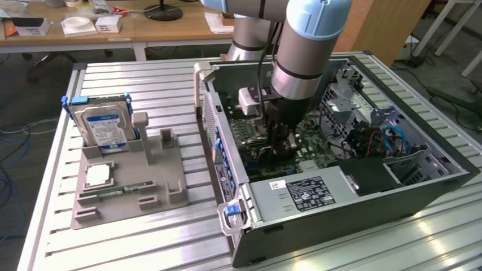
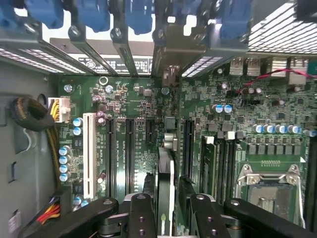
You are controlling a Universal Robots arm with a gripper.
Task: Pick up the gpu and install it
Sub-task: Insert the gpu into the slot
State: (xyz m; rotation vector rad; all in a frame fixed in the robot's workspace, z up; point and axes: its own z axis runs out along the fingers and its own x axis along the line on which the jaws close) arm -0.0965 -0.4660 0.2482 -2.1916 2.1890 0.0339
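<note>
step: install, gpu (image 2: 166, 191) edge-on over the board's (image 2: 148, 104) slots inside the case (image 1: 391, 195) | fingers (image 2: 142, 215): flanked the card; grasping or released, cannot tell | next, judged: card needs seating squarely in its slot, bracket aligned

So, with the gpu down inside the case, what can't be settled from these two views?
- Gpu, wrist view: seen edge-on between the pincer fingers, so full seating in its slot is unclear.
- Exterior view: the arm hides the pincer and card.
- Power supply label, exterior view: text too small.
</note>
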